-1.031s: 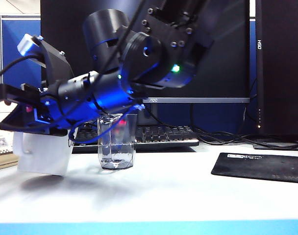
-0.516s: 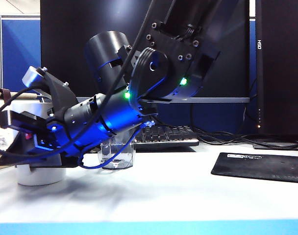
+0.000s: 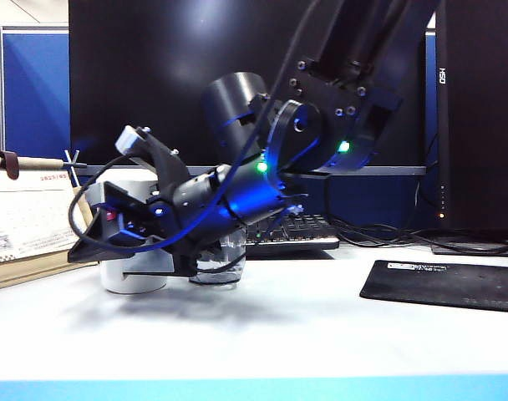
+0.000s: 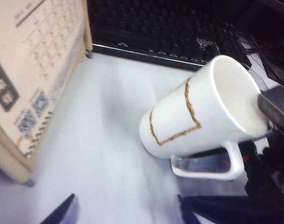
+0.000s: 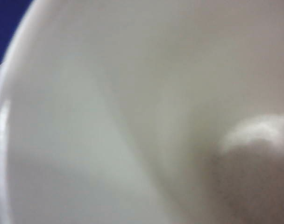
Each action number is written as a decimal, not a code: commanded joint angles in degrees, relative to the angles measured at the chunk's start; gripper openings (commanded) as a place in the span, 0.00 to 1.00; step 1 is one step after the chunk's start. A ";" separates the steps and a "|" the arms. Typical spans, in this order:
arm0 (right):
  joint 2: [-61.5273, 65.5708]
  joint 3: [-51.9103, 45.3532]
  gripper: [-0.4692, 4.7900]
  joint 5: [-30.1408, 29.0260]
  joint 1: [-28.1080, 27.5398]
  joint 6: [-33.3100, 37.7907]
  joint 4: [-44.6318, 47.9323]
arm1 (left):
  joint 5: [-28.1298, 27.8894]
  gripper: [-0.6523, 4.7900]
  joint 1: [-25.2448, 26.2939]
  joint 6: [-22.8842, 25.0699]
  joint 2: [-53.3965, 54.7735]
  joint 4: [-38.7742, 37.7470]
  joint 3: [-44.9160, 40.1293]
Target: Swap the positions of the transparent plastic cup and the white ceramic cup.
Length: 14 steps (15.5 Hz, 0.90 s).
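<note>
White ceramic cup [image 3: 134, 276] stands on the table [image 3: 321, 326], beside the transparent plastic cup [image 3: 225, 271]. We see the right gripper [image 3: 124, 251] around it; jaw spacing unclear. Left gripper [image 4: 128, 210] hovers above, spread apart, empty.

The white ceramic cup [image 3: 134, 276] stood upright on the table, toward the left of the exterior view, with most of its body hidden behind dark arm parts. In the left wrist view this mug [image 4: 202, 112] was tall and glossy white, open mouth visible, with a thin gold-brown angular line on its side and a large loop handle. The right wrist view showed only a blurred white surface, apparently the mug [image 5: 132, 112] at very close range. The transparent plastic cup [image 3: 216, 271] stood just beside the mug, on its right in the exterior view, mostly covered; only its clear lower part showed.
</note>
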 commanded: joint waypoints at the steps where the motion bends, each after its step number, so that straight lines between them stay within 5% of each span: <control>1: 0.66 -0.57 0.65 -1.60 0.42 1.07 -7.19 | 0.55 0.61 -0.22 0.17 -0.09 1.07 0.26; 3: 0.57 -0.57 0.74 -2.23 1.18 1.07 -8.81 | 0.72 0.61 -0.24 0.17 -0.09 1.07 0.26; 11: -5.64 -0.55 0.72 -4.24 1.64 0.39 -7.89 | 0.55 0.61 -0.81 0.17 -0.07 1.57 0.28; 14: -6.05 1.09 0.36 1.22 1.38 -0.04 -6.51 | 0.61 0.61 -0.81 -0.02 -0.07 1.97 0.28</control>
